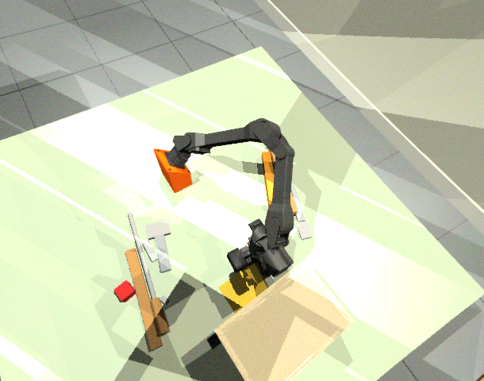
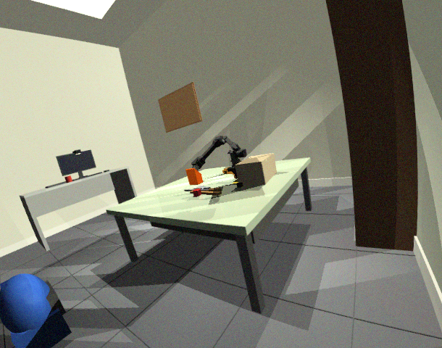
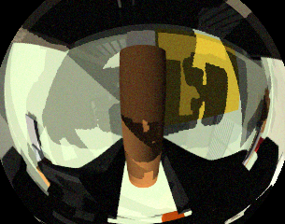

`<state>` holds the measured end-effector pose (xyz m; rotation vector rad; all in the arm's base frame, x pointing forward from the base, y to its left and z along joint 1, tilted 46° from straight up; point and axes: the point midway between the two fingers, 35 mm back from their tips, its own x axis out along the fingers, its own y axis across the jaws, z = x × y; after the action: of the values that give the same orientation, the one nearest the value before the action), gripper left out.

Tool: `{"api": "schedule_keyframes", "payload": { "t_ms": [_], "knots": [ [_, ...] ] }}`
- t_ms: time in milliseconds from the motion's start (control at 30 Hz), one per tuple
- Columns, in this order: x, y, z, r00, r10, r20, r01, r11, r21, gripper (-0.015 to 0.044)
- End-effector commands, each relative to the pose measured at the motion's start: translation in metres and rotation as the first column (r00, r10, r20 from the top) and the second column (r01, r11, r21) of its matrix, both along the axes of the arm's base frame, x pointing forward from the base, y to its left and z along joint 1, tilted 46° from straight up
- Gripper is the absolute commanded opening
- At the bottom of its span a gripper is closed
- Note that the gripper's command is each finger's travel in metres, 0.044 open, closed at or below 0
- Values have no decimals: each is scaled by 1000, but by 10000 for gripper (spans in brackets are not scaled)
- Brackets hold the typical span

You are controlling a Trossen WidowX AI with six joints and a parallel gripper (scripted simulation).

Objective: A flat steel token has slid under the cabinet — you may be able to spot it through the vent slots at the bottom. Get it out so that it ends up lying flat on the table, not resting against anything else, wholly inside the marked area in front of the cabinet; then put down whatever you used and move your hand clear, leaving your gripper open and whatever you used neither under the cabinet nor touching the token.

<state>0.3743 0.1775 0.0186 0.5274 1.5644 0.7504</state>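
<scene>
My gripper (image 1: 247, 262) (image 2: 231, 170) (image 3: 141, 141) is shut on a brown wooden stick (image 3: 142, 88), which reaches forward from between the fingers in the wrist view. The gripper hangs low over the table at the near edge of the yellow marked area (image 1: 239, 296) (image 3: 212, 56). The tan cabinet (image 1: 283, 324) (image 2: 256, 168) stands just behind that area. The stick's tip lies left of the yellow area in the wrist view. The steel token shows in no view. In the top view the arm hides the held stick.
The orange block (image 1: 174, 171) (image 2: 193, 175) carries the arm's base. An orange bar (image 1: 269, 176) and a grey flat piece (image 1: 303, 225) lie behind the arm. At the left lie a long wooden bar (image 1: 140, 293), a thin grey rod (image 1: 139, 250), a grey T-piece (image 1: 160, 240) and a red cube (image 1: 124, 291). A small black block (image 1: 213, 340) sits by the cabinet corner.
</scene>
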Motion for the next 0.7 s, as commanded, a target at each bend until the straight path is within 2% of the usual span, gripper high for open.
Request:
{"api": "schedule_keyframes", "payload": {
  "t_ms": [0, 667],
  "knots": [
    [1, -5, -7, 1000, -3, -2, 3, 1000, -6, 0],
    [2, -20, -23, 1000, -3, -2, 3, 1000, -7, 0]
  ]
}}
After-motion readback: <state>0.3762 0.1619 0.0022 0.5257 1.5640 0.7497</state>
